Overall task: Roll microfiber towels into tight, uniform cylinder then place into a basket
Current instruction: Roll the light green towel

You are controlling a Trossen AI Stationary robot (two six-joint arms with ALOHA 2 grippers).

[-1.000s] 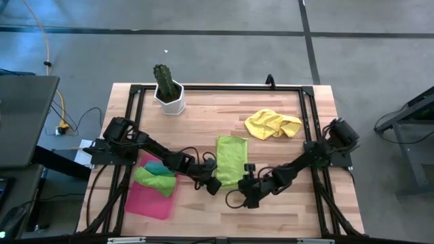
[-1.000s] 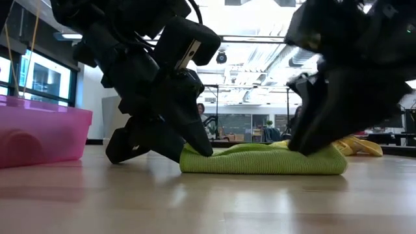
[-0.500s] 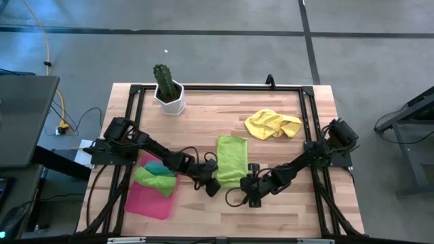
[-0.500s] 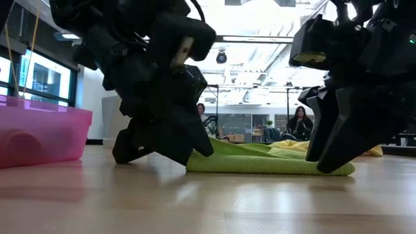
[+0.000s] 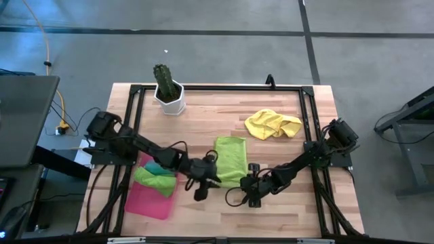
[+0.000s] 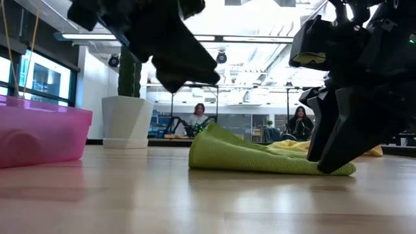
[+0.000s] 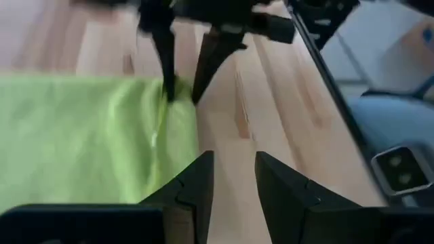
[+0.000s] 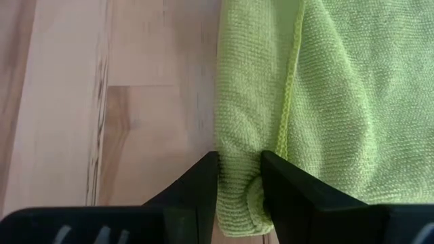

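Where right gripper [image 8: 239,181] is: nubby lime green towel [image 8: 319,95], folded, hem-stitched

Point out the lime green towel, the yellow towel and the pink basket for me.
lime green towel [image 5: 231,157]: high view, middle of the flat cloth.
yellow towel [image 5: 272,124]: high view, centre of the crumpled heap.
pink basket [image 5: 149,202]: high view, bare floor near its front edge.

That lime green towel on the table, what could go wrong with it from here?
Only the right hand is at the lime green towel, its fingers part open around one corner; the left hand hangs above the wood, gripping nothing. Pulled from one corner, the towel may slide or bunch instead of rolling evenly. Its loose fold could also fall open.
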